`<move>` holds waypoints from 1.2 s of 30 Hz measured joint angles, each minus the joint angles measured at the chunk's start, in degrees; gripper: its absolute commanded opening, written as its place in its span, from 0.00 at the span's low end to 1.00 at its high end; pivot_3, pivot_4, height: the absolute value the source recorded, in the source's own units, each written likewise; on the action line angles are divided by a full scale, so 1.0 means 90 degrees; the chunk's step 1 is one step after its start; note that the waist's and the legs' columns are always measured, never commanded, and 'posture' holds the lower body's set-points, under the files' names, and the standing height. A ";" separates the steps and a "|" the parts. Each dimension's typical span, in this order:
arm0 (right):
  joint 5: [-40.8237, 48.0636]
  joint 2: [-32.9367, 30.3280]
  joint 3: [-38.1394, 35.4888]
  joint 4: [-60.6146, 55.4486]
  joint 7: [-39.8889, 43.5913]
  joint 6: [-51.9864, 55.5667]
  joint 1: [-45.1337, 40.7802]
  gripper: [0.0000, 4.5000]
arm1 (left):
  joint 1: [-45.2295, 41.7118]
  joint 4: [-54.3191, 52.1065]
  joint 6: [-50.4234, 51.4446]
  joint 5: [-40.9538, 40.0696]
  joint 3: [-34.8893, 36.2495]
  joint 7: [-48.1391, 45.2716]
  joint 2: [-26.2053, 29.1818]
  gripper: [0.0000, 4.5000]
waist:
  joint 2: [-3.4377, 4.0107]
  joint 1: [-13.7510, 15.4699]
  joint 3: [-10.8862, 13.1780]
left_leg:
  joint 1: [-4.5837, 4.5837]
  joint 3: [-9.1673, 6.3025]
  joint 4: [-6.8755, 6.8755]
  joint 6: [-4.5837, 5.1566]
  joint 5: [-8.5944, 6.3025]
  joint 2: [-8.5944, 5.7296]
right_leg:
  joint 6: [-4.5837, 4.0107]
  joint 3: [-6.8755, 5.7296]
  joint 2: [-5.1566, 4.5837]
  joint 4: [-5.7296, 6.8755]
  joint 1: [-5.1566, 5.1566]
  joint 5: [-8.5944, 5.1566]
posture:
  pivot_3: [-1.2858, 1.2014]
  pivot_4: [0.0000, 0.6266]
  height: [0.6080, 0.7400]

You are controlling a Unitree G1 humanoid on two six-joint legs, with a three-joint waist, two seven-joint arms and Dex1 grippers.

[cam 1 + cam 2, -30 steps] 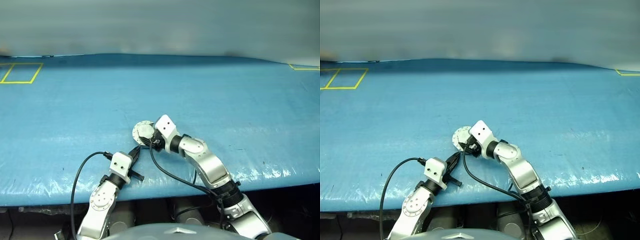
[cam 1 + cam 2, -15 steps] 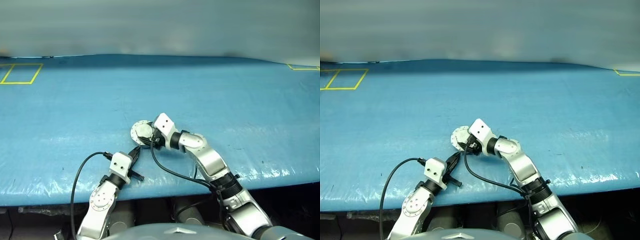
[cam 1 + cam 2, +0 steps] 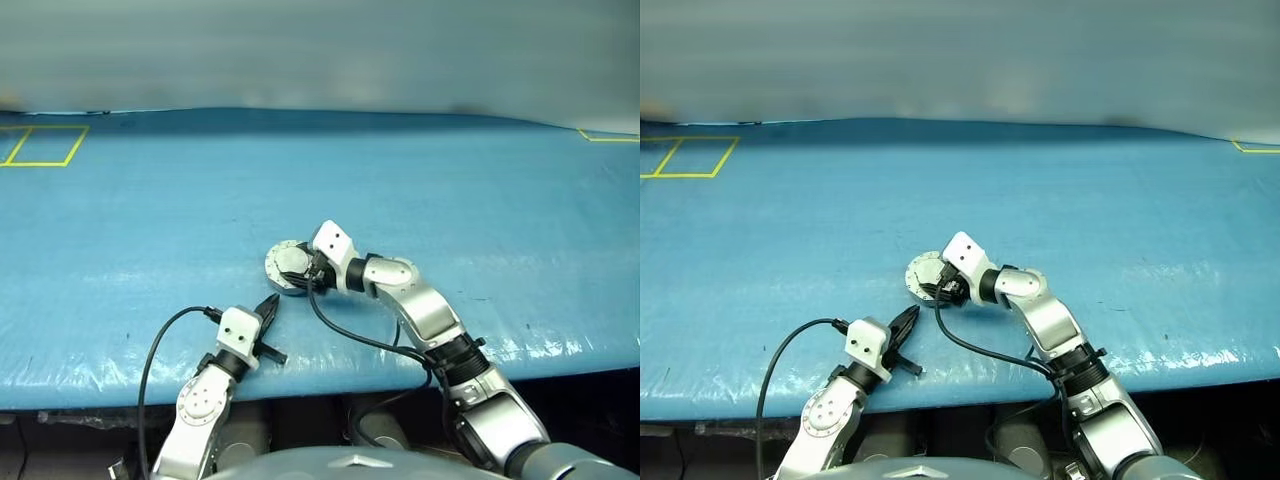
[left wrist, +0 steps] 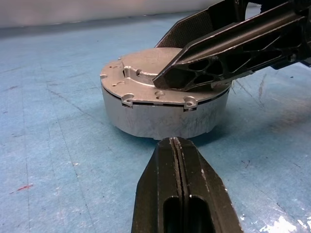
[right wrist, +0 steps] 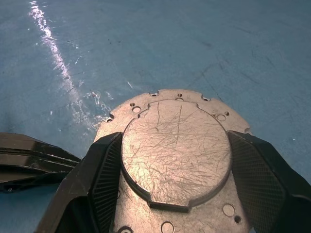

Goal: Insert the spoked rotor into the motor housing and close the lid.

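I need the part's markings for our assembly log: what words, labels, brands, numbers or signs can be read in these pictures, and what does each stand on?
None: no readable text, number or brand in any view.
The lid of the motor housing: bare scratched metal with small holes, no stamp or label.
The blue table cover: yellow tape outlines near the far corners, plain lines without writing.
The right gripper and left gripper: no visible print.

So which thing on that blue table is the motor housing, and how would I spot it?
Look at the near middle of the blue table, just past the two arms. The motor housing is the short round silver-grey metal drum there, its lid down flat on top. The right gripper has its black fingers either side of the lid's raised centre.
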 measured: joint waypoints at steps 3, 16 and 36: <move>0.0010 -0.0010 -0.0020 0.0146 0.0108 -0.0056 -0.0083 0.67 | 0.0053 -0.0054 -0.0001 -0.0109 0.0044 -0.0071 0.0011 0.00 | 0.0000 0.0007 0.0000 | 0.0000 0.0000 0.0001 0.0000 0.0000 0.0001 | 0.0000 0.0000 0.0000 0.0000 0.0000 0.0000 | 0.52 0.24 1.00; 0.0016 0.0024 -0.0071 0.0401 0.0194 -0.0341 -0.0048 0.67 | -0.0059 -0.0744 0.0634 -0.0576 0.0382 -0.0229 0.0331 0.00 | 0.0002 0.0010 -0.0002 | 0.0015 -0.0002 0.0000 -0.0003 0.0002 0.0010 | 0.0005 -0.0002 0.0005 0.0003 0.0002 -0.0005 | 0.52 0.24 1.00; -0.0006 0.0183 -0.0126 0.0107 -0.0140 -0.0271 0.0322 0.67 | -0.3077 -0.0442 0.5698 -0.4148 0.1970 -0.0801 0.1144 0.00 | -0.0003 0.0024 -0.0002 | 0.0068 -0.0018 -0.0013 -0.0007 0.0002 -0.0021 | 0.0022 -0.0011 0.0016 -0.0009 0.0077 -0.0020 | 0.52 0.24 1.00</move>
